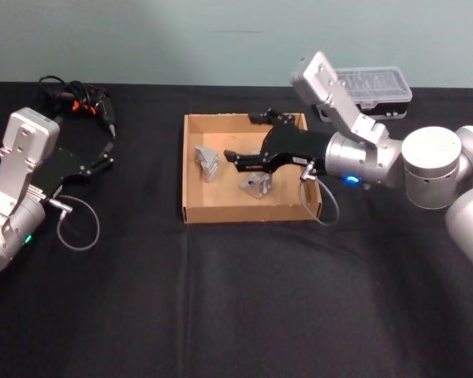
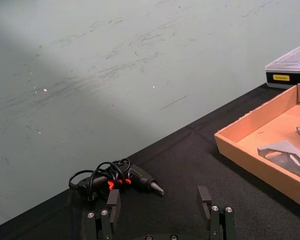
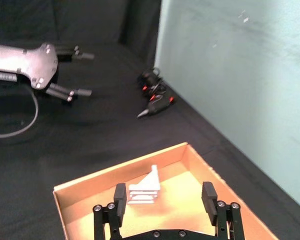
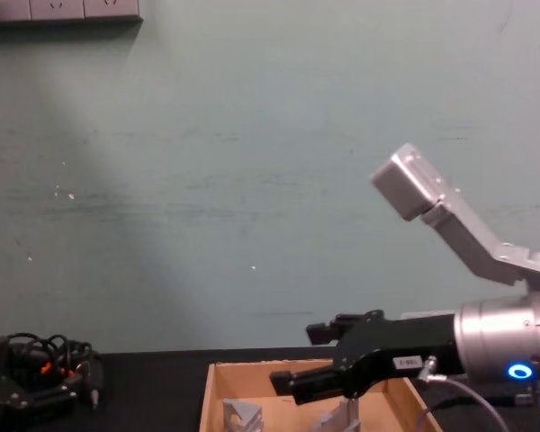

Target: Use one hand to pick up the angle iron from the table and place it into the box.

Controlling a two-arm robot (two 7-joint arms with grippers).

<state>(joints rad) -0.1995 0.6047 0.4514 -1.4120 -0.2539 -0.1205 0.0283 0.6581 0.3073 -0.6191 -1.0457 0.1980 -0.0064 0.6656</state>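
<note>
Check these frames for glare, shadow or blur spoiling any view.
Head view: even light, the box and both brackets readable, soft focus. Left wrist view: a diagonal band of shadow crosses the wall. Right wrist view: the left claw is slightly soft. Chest view: no glare.

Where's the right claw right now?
In the head view the right claw hangs open over the middle of the box, between the two angle irons lying inside it.

The matte black table (image 1: 236,299) is loaded with the cardboard box (image 1: 193,216) near its centre. Left of the box, a corded tool (image 1: 87,102) is laid; behind-right, a black clear-lidded case (image 1: 374,90) is set.
</note>
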